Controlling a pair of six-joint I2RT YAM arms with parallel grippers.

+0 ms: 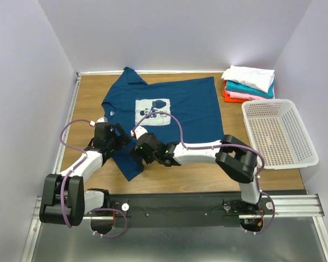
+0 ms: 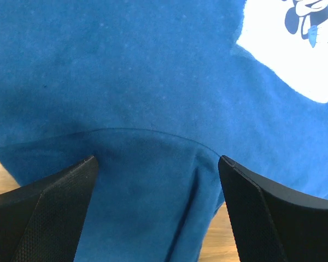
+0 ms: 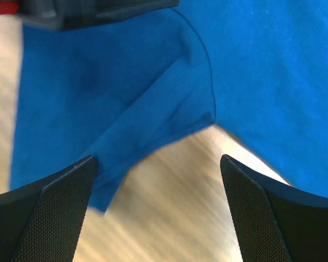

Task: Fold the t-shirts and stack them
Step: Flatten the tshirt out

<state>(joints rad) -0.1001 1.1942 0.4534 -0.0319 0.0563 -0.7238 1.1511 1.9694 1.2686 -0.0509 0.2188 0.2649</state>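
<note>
While the left hand and right hand both hang wide and empty over the seven-o'clock sleeve of the navy t-shirt, spread flat on the counter, this light, limp cloth is judged best pinched at sleeve seam and hem.

My top camera sits high behind the arm bases and looks forward and down, far enough that I see the whole table. The left wrist camera looks along the left gripper from very near. The navy t-shirt fills the view between the jaws and beyond them. The right wrist camera looks past the right gripper, also near and a little blurred, with wood between the jaws. All three views share the sleeve.
</note>
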